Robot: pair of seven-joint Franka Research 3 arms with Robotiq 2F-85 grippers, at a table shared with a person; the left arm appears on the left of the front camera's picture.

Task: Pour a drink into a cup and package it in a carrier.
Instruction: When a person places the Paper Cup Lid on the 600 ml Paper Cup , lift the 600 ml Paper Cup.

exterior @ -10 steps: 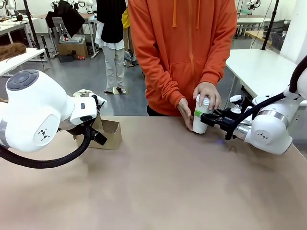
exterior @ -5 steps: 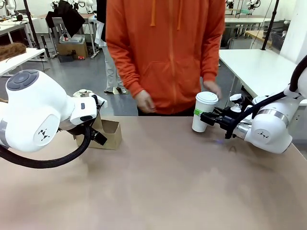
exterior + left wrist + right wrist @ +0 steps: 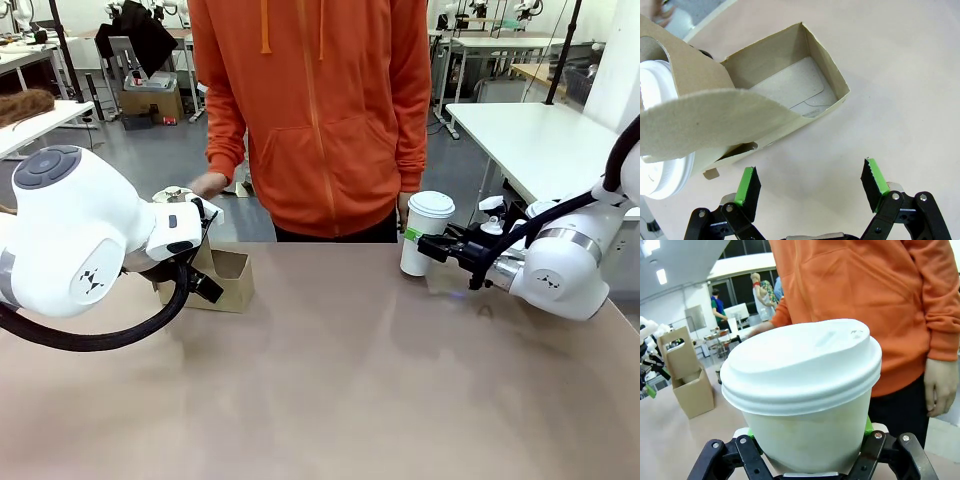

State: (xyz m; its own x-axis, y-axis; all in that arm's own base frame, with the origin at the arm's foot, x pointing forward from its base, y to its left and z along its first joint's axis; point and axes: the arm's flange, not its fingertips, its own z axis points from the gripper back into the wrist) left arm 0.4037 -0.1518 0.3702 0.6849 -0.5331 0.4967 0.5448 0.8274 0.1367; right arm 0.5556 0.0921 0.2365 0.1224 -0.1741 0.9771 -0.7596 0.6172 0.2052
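I see my right gripper (image 3: 421, 243) reaching in from the right side of the table, its two fingers clamped around the lower half of the cup (image 3: 428, 218). The cup is a white paper one with a white plastic lid pressed on. It stands upright near the far edge of the table (image 3: 350, 380). In the right wrist view the green pads (image 3: 867, 425) press on either side of the cup wall.

A person in an orange hoodie stands just behind the cup. Neither of the person's hands touches it: one hand (image 3: 939, 384) hangs loose beside it, the other (image 3: 207, 185) is out toward the carrier.

The carrier (image 3: 230, 282), a brown cardboard box with an upright handle tab, sits on the table's left side, well apart from the cup. My left gripper (image 3: 811, 181) hangs just beside it, fingers spread wide with only bare tabletop between them. The carrier's near pocket is bare; the other pocket holds a second cup (image 3: 660, 172), white-lidded.
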